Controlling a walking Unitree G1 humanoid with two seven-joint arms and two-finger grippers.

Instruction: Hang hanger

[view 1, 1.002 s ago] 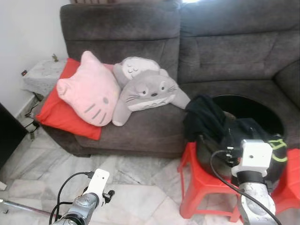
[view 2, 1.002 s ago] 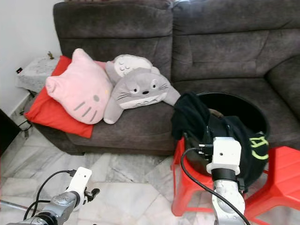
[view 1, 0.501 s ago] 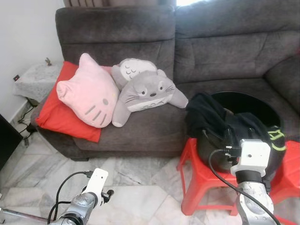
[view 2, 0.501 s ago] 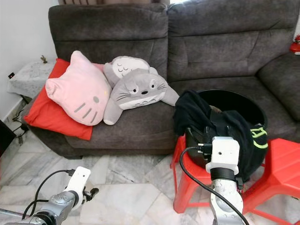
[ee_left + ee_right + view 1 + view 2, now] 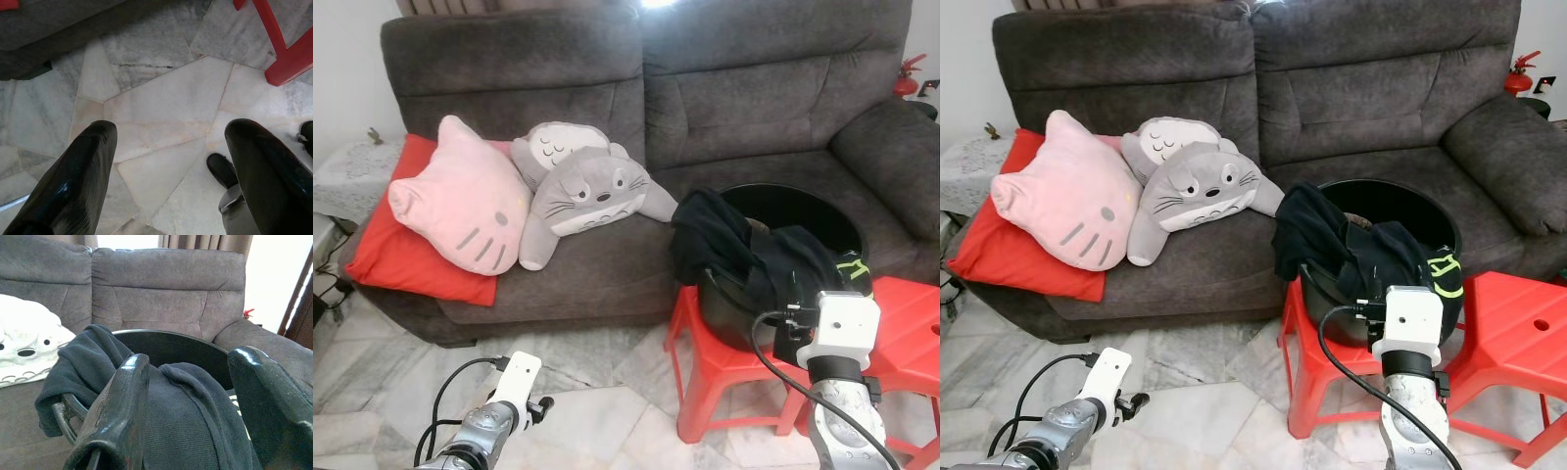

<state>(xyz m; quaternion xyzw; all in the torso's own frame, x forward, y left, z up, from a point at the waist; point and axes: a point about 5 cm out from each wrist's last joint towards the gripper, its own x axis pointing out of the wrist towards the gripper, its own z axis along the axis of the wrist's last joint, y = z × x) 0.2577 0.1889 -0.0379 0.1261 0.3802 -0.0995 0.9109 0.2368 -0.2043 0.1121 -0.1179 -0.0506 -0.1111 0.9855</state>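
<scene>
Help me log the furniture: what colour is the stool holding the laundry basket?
The stool is bright red, clearest in the right eye view, under the black basket.

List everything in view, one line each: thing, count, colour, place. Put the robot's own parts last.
Fabric sofa: one, dark grey, against the wall.
Flat red cushion: one, red, left end of the sofa seat.
Pink cat-face pillow: one, pink, lying on the red cushion.
Grey round plush toys: two, grey and white, beside the pink pillow.
Round black plastic basket: one, black, on a red stool before the sofa.
Dark clothes: a heap, black, one with yellow-green marks, draped over the basket rim.
Red plastic stools: two, red, side by side on the floor.
Marble floor: pale grey tiles.
Left gripper: black fingers open, low over the floor.
Right gripper: black fingers open, pointing at the basket.
</scene>
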